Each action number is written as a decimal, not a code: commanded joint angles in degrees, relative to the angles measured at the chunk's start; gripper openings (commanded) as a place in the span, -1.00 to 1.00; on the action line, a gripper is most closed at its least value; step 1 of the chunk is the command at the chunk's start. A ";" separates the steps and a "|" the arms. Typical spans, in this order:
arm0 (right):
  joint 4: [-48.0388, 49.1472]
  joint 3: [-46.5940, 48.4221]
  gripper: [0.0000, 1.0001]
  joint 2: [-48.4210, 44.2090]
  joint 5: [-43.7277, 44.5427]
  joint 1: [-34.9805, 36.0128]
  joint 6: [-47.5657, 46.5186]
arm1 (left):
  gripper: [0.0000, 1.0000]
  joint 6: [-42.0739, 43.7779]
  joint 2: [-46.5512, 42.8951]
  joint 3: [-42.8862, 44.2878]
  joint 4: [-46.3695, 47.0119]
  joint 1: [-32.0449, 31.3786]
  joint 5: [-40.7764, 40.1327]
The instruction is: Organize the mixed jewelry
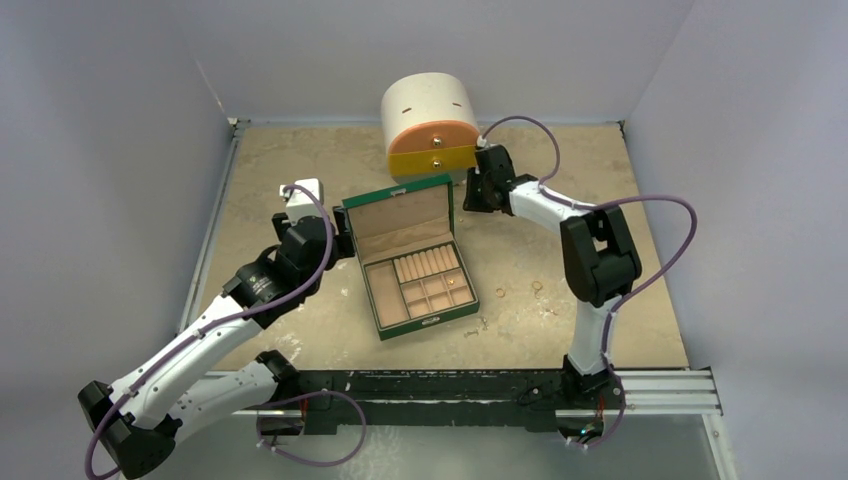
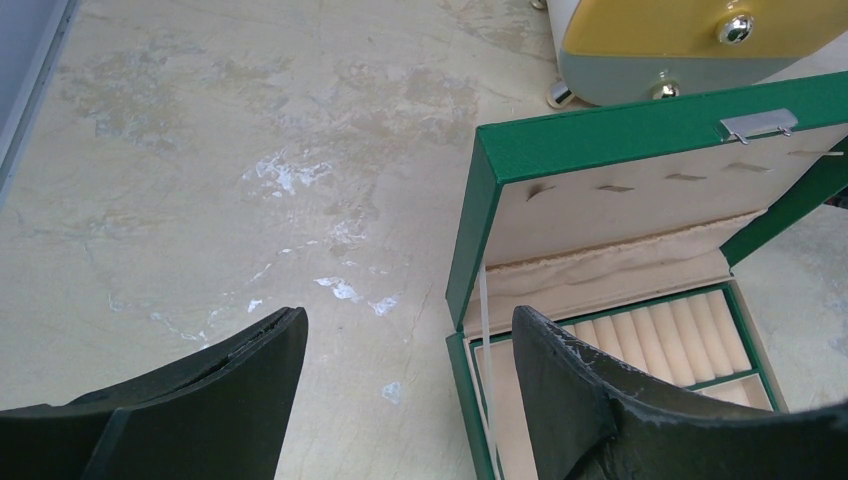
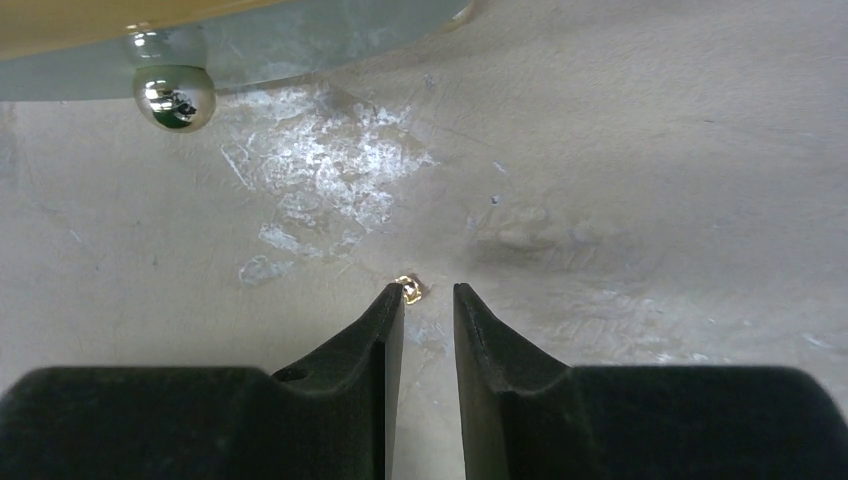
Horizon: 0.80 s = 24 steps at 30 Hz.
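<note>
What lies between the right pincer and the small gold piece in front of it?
Nothing: in the right wrist view the gold piece sits at the tips of the right pincer, with only bare table around it.

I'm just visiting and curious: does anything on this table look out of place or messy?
Yes. Small gold rings lie loose on the table right of the open green box, not in its compartments. One tiny gold piece sits apart near the drawer chest, just at the right gripper's fingertips.
</note>
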 commanded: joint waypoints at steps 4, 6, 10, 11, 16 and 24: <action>3.10 2.91 -0.44 1.76 -3.23 -0.29 1.64 | 0.48 1.15 0.07 0.20 2.16 0.33 -1.15; 3.40 3.13 -0.44 2.39 -4.21 -0.24 1.86 | 0.48 1.15 0.19 0.20 2.15 0.33 -1.14; 3.82 3.28 -0.44 3.24 -4.17 -0.28 2.21 | 0.48 1.15 0.37 0.21 2.04 0.27 -1.06; 4.35 3.28 -0.44 3.40 -3.60 -0.26 2.22 | 0.48 1.15 0.37 0.14 2.08 0.26 -1.05; 5.10 3.35 -0.44 4.26 -3.17 -0.24 1.65 | 0.49 1.15 0.52 0.21 2.06 0.32 -1.01; 5.47 2.73 -0.45 4.27 -4.77 -0.02 1.70 | 0.48 1.23 0.56 0.19 2.05 0.30 -1.05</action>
